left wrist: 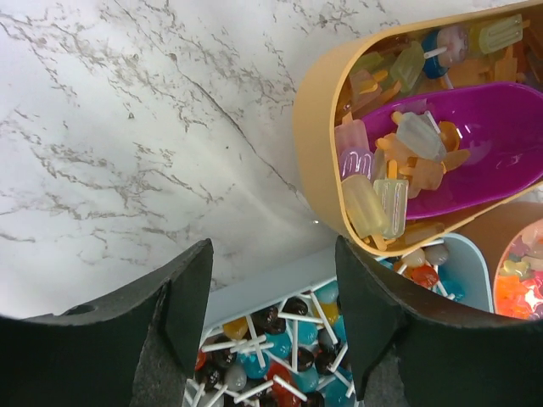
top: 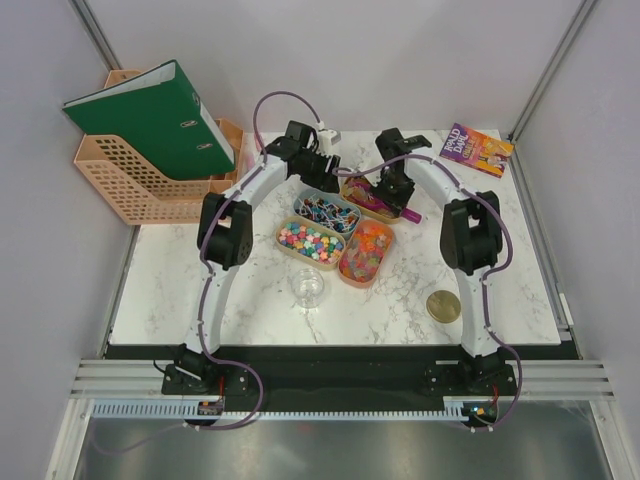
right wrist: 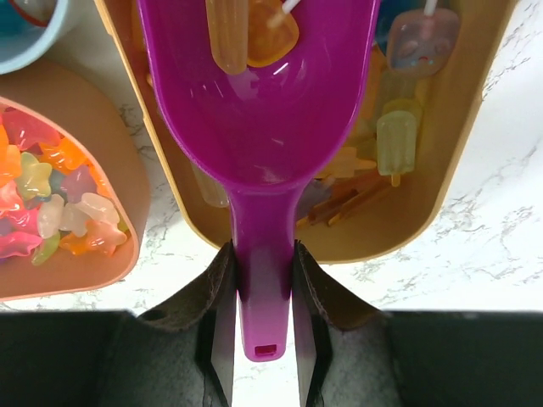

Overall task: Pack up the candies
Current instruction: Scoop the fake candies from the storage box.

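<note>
- Purple plastic scoop (right wrist: 263, 127): handle pinched between the right gripper (right wrist: 261, 280) jaws, bowl ahead of them, down in the tan oval tray (right wrist: 407, 246).
- Popsicle-shaped candies (right wrist: 399, 140) lie around the bowl, a few inside it.
- Left gripper (left wrist: 271, 280): jaws spread, holding nothing, lollipops (left wrist: 280, 348) beneath them.
- Clear glass jar (top: 308, 287), well behind both jaws, looks empty. Packing seems barely begun; scooping and filling remain.

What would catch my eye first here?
Trays of bright candies crowd the middle of the marble table. The right gripper holds a purple scoop in the far-right one. A green folder leans in a rack at far left.
</note>
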Robot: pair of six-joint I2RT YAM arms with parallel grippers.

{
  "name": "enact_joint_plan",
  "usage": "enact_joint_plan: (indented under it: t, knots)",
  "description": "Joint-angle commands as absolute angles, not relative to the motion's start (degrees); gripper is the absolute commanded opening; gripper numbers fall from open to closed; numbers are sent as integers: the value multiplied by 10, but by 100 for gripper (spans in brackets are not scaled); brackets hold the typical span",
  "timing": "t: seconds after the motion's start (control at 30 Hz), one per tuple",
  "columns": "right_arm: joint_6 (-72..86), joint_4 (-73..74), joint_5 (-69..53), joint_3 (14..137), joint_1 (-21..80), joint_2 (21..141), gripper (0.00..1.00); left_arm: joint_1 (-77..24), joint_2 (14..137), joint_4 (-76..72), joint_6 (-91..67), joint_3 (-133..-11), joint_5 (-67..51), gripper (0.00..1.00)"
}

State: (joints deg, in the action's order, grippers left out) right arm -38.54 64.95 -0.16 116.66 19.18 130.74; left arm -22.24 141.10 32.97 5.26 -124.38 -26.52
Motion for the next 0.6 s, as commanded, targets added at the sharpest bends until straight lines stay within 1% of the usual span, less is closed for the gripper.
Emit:
enact_joint_plan:
  t: [0.0,0.13,0.4,0.57]
  knots:
    - [-373,600,-74,1108,193,1299,0,-214,1354,334,86,-1234,-272,67]
    - [-376,598,-77,1104,191,1294,0,-214,1343,335,102,-1223,-269,68]
    - [-395,628,-47,1154,191,1311,0,-214,1372,334,123,-1228,-265,66]
    - [-396,618,-47,1149,185,1289,0,-209,1348,331,115,-1224,-221,64]
